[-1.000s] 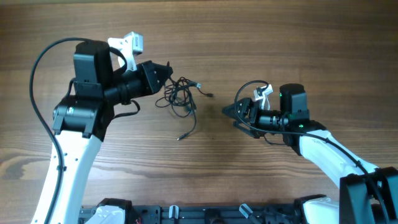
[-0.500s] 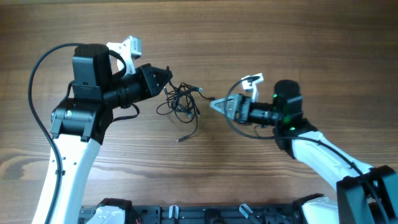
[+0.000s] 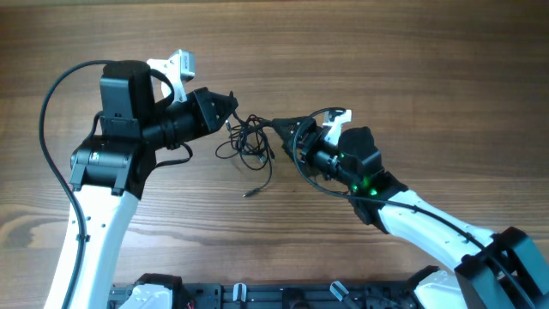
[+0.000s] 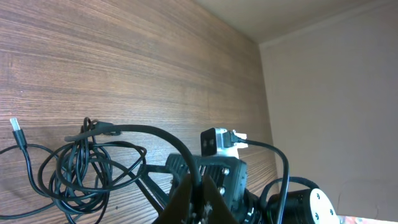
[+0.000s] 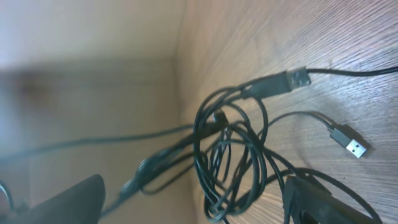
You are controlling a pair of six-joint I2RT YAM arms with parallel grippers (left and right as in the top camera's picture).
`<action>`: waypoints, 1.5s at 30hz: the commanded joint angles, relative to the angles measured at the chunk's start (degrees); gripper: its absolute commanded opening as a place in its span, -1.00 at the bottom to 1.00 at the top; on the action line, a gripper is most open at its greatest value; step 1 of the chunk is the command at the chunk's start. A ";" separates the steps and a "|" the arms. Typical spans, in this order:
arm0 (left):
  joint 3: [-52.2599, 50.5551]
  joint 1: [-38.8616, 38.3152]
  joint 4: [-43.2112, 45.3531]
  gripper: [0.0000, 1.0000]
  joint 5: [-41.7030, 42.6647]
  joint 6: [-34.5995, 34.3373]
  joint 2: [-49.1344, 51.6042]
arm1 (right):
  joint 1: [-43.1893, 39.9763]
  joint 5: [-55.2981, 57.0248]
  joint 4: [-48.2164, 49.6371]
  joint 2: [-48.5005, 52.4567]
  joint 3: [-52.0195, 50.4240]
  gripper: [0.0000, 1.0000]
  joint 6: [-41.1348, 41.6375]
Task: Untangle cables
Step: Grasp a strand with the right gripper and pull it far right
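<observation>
A tangle of thin black cables (image 3: 249,139) hangs from my left gripper above the wooden table. My left gripper (image 3: 230,112) is at its upper left edge, shut on one black cable strand that arcs out of the jaws (image 4: 199,198) to the tangle (image 4: 81,167). My right gripper (image 3: 276,137) is open at the tangle's right side. In the right wrist view its fingers (image 5: 193,205) stand wide apart with the loops (image 5: 230,162) between them. Two USB plugs (image 5: 292,79) (image 5: 351,146) hang beyond.
A loose cable end (image 3: 249,190) trails toward the front of the table. Another plug (image 4: 17,132) hangs left of the tangle in the left wrist view. The right arm's camera block (image 4: 217,142) is to the right of the tangle. A black rail (image 3: 257,296) runs along the front edge.
My right arm has swung left across the table, and its open gripper has reached the right side of the tangle. The left arm has barely moved and holds its strand.
</observation>
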 commanded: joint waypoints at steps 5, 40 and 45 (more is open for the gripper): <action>0.55 -5.88 0.85 -0.92 1.51 1.25 -1.18 | 0.22 3.13 1.25 1.01 0.26 0.86 3.52; 0.55 16.22 -17.77 -0.92 -21.94 12.76 -17.44 | -39.80 -46.25 12.00 0.52 0.26 -0.91 -8.87; 0.55 19.47 -18.25 -0.92 -29.31 4.17 -15.56 | -46.16 -49.09 18.80 0.52 0.26 -0.92 -5.97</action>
